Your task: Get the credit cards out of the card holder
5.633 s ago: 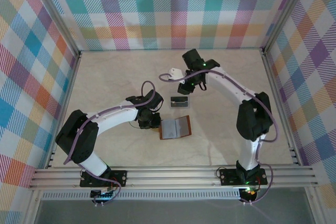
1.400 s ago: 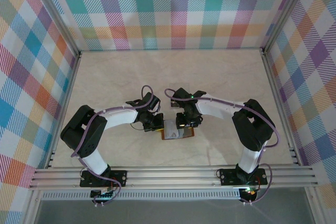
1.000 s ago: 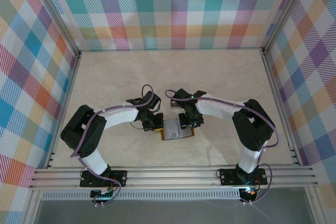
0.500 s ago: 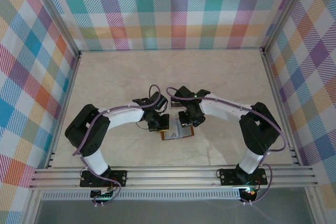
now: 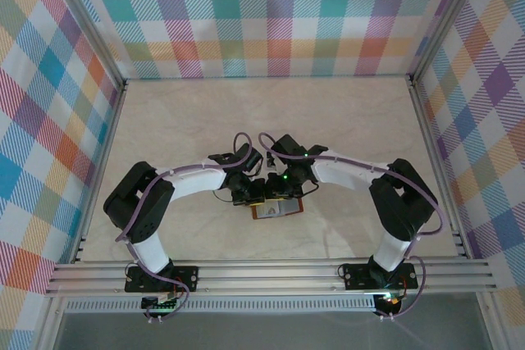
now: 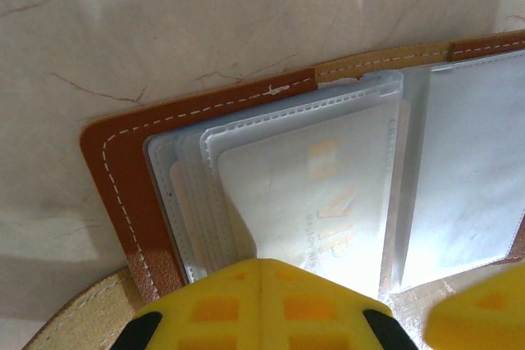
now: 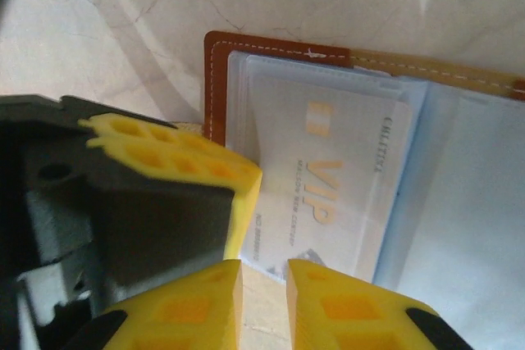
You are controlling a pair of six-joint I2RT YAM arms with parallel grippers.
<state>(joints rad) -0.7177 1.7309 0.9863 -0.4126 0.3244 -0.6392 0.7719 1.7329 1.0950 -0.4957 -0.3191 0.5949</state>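
Open card holder between two grippers, a pale card at the right one's mouth.
Top view: the reddish-brown card holder (image 5: 279,210) lies open just toward 6 o'clock of the table's (image 5: 164,120) middle, long axis 9 to 3 o'clock, with the left gripper (image 5: 257,195) at its 9 o'clock end and the right gripper (image 5: 277,192) over its far edge. Left wrist view: the left gripper (image 6: 261,284) is closed tight beside the card holder's (image 6: 123,170) white-stitched border; clear sleeves fan out, a pale card (image 6: 320,194) in the top one. Right wrist view: the right gripper (image 7: 262,284) is a narrow slit apart, the card's (image 7: 328,178) 6 o'clock edge at that slit, its gold "VIP" lettering running 12 to 6 o'clock; the left gripper (image 7: 164,161) sits at the card holder's (image 7: 215,79) 9 o'clock side.
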